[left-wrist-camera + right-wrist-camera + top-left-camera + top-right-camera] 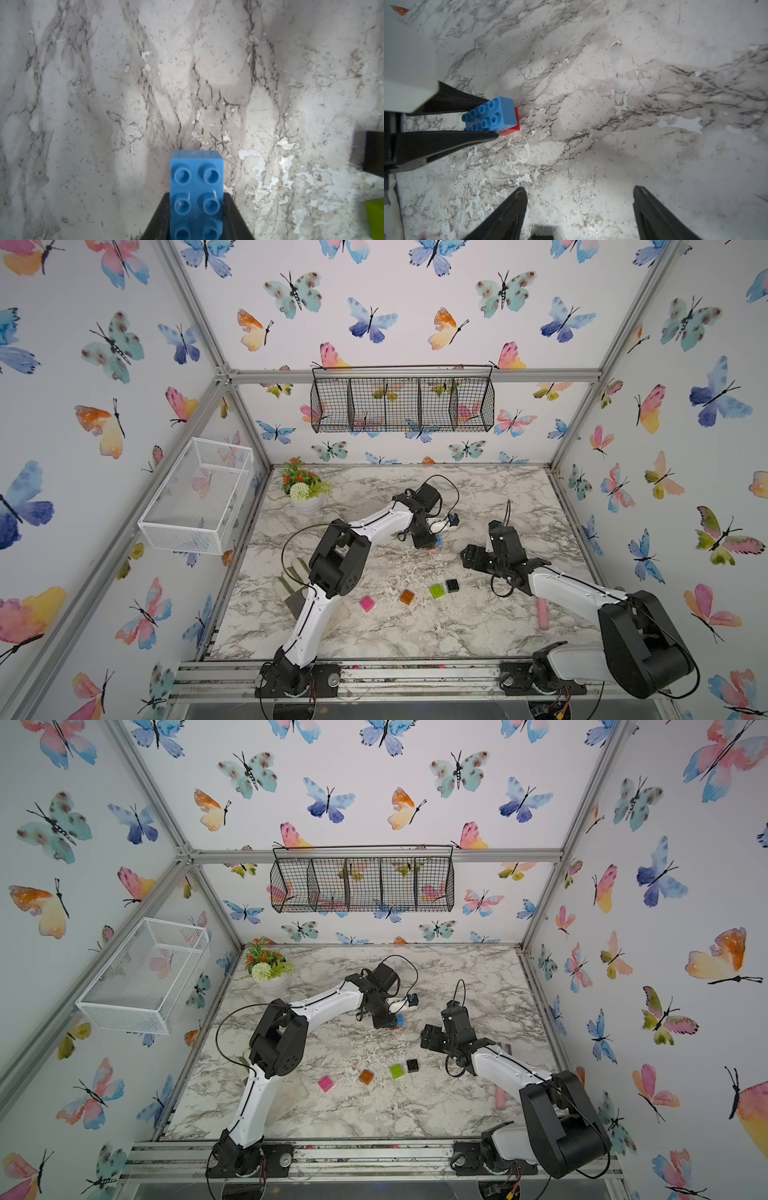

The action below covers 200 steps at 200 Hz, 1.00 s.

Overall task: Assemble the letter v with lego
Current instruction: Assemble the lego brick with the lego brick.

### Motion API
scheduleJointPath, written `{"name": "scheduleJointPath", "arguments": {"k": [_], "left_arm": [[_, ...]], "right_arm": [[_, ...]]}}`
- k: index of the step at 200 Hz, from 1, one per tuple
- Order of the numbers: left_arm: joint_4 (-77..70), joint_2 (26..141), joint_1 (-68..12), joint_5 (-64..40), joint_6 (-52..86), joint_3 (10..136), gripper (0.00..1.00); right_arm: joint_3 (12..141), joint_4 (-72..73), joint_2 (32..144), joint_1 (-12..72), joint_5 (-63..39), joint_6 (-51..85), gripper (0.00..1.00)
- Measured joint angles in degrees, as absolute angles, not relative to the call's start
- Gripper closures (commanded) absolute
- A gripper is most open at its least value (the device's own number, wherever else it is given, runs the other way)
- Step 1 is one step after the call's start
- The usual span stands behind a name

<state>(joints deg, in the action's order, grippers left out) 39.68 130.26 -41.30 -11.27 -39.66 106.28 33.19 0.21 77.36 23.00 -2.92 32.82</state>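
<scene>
On the near part of the marble worktop (415, 639) a pink brick (367, 603) lies farthest left, with an orange brick (407, 596) a little apart from it. Farther back, near the middle, the left hand (493, 118) points down, its fingers closed partway on the long sides of the blue brick (494, 115). In both top views the hand covers nearly all of this brick. The right wrist view shows the blue brick sitting over a red brick (513, 128) that rests on the worktop. Only one edge and corner of the red brick show, and I cannot tell whether the two are pressed fully together. Next in the near row come the lime-green brick (436, 590) and, just beside it, the black brick (451, 585); the left wrist view cuts both off at its edge. The right hand (579, 188) hangs over bare marble, jaws wide apart, holding nothing. Farthest right, the scraper (542, 614) shows only its pink handle; the right arm (573, 593) hides the rest.
</scene>
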Motion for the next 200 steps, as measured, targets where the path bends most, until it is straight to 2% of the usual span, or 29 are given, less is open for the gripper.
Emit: {"name": "scheduleJointPath", "arguments": {"k": [69, 92, 102, 114, 119, 131, 148, 161, 177, 189, 196, 200], "left_arm": [[39.72, 130.54, -41.19, -11.88, -39.68, 106.37, 0.99], [40.01, 130.67, -41.04, -12.14, -39.66, 106.56, 0.95], [40.05, 130.67, -40.97, -12.25, -39.59, 106.63, 0.85], [40.12, 130.69, -40.91, -12.32, -39.33, 106.76, 0.81], [40.25, 130.74, -40.82, -12.29, -38.98, 106.94, 0.74], [40.62, 130.91, -40.53, -12.19, -38.33, 107.39, 0.7], [40.8, 131.07, -40.47, -11.92, -37.28, 107.81, 0.58], [40.71, 131.17, -40.45, -11.44, -36.82, 107.79, 0.38], [40.91, 131.81, -40.14, -10.7, -35.86, 107.46, 0.24], [40.95, 132.18, -39.68, -10.7, -35.33, 106.98, 0.2], [40.95, 132.18, -39.42, -10.79, -35.03, 106.76, 0.09], [40.95, 132.18, -39.33, -10.85, -34.85, 106.69, 0.07]], "right_arm": [[30.96, 3.07, 76.12, 20.53, -6.57, 34.96, 0.16], [30.04, 4.4, 75.72, 20.43, -7.6, 35.92, 0.16], [29.58, 4.78, 75.66, 20.4, -7.9, 36.29, 0.16], [29.28, 4.86, 75.64, 20.32, -8.16, 36.64, 0.16], [29.23, 4.86, 75.64, 20.29, -8.19, 36.67, 0.16], [29.23, 4.89, 75.64, 20.21, -8.19, 36.93, 0.16], [29.23, 4.86, 75.64, 20.18, -8.21, 37.1, 0.16], [29.23, 4.99, 75.64, 20.18, -8.23, 37.34, 0.16], [29.23, 5.13, 75.64, 20.18, -8.25, 37.54, 0.16], [29.23, 5.21, 75.83, 20.16, -8.47, 37.54, 0.16], [29.23, 5.21, 76.03, 20.16, -8.62, 37.52, 0.16], [29.23, 5.19, 76.23, 20.16, -8.75, 37.52, 0.16]]}}
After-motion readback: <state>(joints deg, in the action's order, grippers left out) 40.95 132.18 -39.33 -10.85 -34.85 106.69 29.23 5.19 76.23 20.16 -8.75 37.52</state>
